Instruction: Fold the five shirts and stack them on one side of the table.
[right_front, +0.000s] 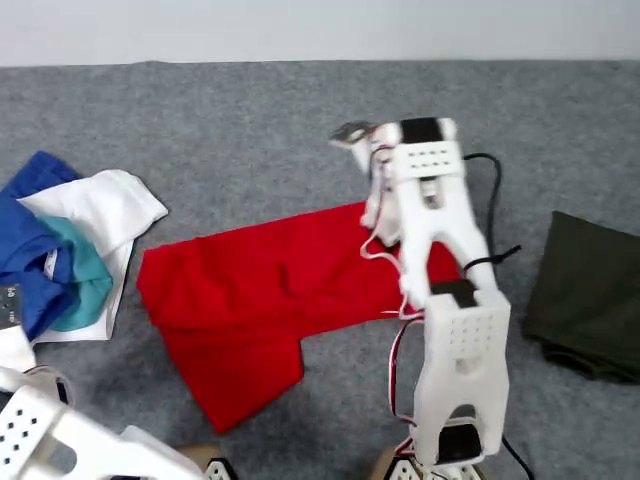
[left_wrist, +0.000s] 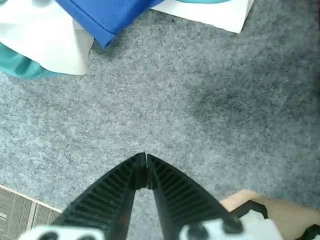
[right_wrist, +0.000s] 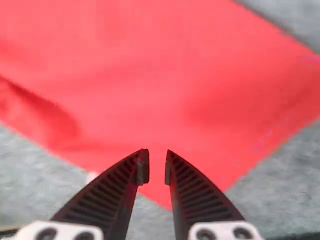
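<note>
A red shirt (right_front: 250, 290) lies spread and partly folded in the middle of the grey mat (right_front: 250, 130). My right gripper (right_front: 374, 212) hangs over its far right part. In the right wrist view the gripper (right_wrist: 155, 167) is open by a narrow gap, nothing between its fingers, just above the red shirt (right_wrist: 150, 75) near its edge. My left gripper (left_wrist: 145, 161) is shut and empty over bare mat, a short way from the loose pile of blue shirt (left_wrist: 110, 15), white shirt (left_wrist: 45, 45) and teal shirt (left_wrist: 20, 67).
The pile of blue (right_front: 30, 250), white (right_front: 100, 205) and teal (right_front: 85, 270) shirts sits at the left edge. A dark green folded shirt (right_front: 590, 290) lies at the right. The left arm (right_front: 40, 430) is at the front left corner, near the mat's edge (left_wrist: 15, 210).
</note>
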